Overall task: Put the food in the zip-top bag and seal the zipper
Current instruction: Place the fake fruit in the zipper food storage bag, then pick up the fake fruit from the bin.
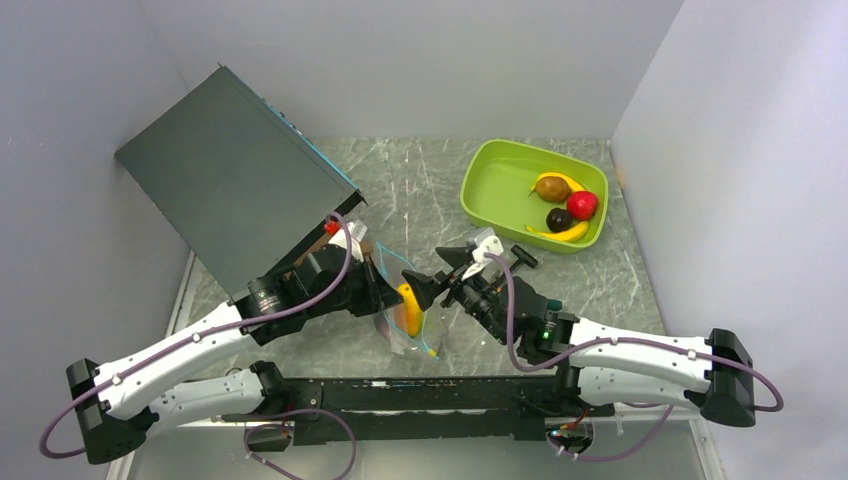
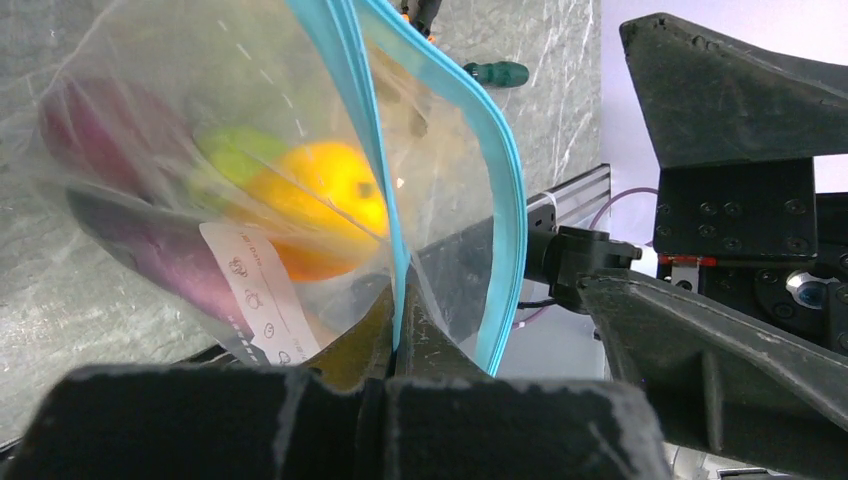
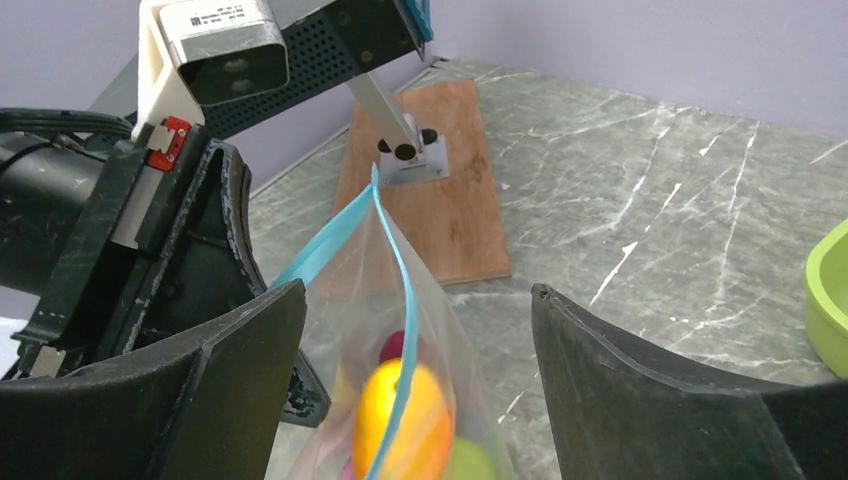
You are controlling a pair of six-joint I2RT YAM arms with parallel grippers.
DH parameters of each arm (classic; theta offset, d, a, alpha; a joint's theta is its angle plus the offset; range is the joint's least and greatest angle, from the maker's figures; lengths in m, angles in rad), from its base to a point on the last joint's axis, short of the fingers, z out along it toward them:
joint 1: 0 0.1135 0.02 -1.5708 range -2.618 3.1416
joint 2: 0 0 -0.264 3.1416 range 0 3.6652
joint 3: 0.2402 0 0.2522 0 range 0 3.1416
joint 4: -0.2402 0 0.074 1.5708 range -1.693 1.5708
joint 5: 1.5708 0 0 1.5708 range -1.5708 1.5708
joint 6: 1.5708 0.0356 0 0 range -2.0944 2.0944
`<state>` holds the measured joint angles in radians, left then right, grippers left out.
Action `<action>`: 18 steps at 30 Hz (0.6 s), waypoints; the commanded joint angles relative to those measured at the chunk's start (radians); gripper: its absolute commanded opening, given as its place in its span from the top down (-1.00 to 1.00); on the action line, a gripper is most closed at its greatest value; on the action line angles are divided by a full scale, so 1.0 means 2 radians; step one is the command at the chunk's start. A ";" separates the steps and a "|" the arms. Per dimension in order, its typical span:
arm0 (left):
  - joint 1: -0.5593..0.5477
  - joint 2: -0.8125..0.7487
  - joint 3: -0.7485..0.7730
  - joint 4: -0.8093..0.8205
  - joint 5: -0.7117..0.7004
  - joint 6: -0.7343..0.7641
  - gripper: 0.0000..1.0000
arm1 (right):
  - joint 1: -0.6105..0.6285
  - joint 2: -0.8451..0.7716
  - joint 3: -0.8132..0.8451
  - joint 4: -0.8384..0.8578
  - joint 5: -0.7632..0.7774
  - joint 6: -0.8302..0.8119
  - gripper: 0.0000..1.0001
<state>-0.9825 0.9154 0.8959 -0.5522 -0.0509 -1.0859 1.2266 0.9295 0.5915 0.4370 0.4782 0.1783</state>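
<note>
The clear zip-top bag (image 1: 412,322) hangs open between the two arms, its blue-green zipper (image 2: 372,150) running up from my left gripper (image 2: 400,335), which is shut on the bag's zipper edge. Inside lie a yellow-orange (image 2: 322,205) mango, a green apple (image 2: 232,152) and purple pieces (image 2: 150,250). My right gripper (image 3: 418,300) stands open above the bag's mouth, its fingers (image 3: 210,390) wide on either side of the zipper (image 3: 397,262) and apart from it. More food lies in the lime-green tray (image 1: 490,165): brown pear (image 1: 550,187), red piece (image 1: 582,205), dark plum (image 1: 559,219), yellow bananas (image 1: 566,233).
A large dark box (image 1: 230,170) leans at the back left, over a wooden board (image 3: 432,190) with a small metal stand. A green-handled screwdriver (image 2: 496,72) lies on the marbled table beyond the bag. Walls close in on three sides.
</note>
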 commanded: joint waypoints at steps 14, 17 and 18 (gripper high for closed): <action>-0.001 -0.006 -0.015 0.019 0.005 -0.010 1.00 | -0.092 -0.029 0.049 -0.102 0.068 0.025 -0.67; -0.001 -0.005 -0.019 0.023 0.009 -0.013 1.00 | -0.171 0.002 0.084 -0.132 0.046 0.067 -0.67; -0.002 -0.004 -0.019 0.024 0.009 -0.014 1.00 | -0.194 0.014 0.091 -0.139 0.044 0.078 -0.67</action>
<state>-0.9825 0.9096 0.8639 -0.5488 -0.0486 -1.0950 0.9886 0.8982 0.6651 0.2283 0.5781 0.2276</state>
